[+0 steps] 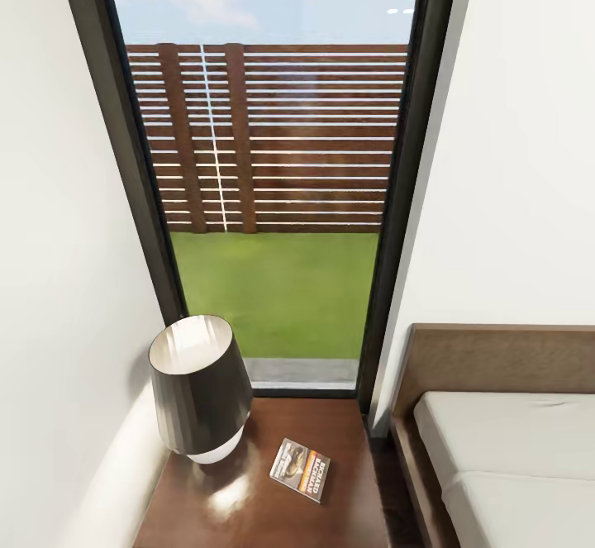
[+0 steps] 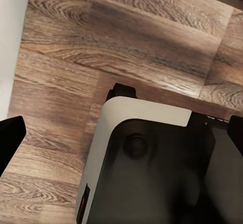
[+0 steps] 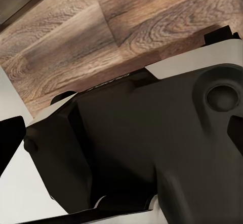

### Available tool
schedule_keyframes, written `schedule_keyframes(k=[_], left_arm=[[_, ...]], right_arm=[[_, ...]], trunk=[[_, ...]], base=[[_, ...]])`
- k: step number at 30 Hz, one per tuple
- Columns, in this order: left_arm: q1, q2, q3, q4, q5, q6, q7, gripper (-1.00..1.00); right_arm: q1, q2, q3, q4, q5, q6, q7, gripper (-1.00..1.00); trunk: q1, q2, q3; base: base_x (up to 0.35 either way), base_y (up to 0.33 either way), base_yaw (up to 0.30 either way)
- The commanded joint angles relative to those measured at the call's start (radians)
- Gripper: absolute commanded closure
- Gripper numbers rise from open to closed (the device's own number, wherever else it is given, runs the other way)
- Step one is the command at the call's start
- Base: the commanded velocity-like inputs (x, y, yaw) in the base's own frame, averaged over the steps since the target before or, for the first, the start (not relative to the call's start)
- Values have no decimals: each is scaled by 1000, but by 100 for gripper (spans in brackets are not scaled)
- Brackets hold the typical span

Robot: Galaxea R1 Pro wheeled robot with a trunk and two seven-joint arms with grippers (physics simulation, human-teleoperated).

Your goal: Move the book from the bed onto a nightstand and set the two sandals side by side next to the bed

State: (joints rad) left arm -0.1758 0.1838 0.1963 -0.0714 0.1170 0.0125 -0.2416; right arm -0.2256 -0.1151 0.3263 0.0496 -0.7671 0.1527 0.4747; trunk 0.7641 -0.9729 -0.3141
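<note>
Head view, left to right: a lamp (image 1: 201, 387), then the book (image 1: 301, 469) lying flat on the nightstand (image 1: 347, 440), then the bed (image 1: 504, 449). Both wrist views look down at the wood floor (image 2: 101, 46). Each gripper's opening is maybe wide; I cannot tell. Next, find the sandals slowly.

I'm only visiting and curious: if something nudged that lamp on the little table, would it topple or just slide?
The lamp looks top-heavy: a wide dark shade over a smaller pale base, so a high push might tip it. The nightstand top looks glossy, so a low push would probably slide it. It may be fragile.
</note>
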Motion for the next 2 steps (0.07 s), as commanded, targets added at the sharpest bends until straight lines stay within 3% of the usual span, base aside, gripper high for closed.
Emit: schedule_keyframes(k=[1,2], left_arm=[[-1,0,0,1,10,1,-5,-100],[-1,0,0,1,10,1,-5,-100]], right_arm=[[-1,0,7,3,-11,3,5,-100],[-1,0,7,3,-11,3,5,-100]], trunk=[[0,-1,-1],[0,-1,-1]], base=[[0,0,0],[0,0,0]])
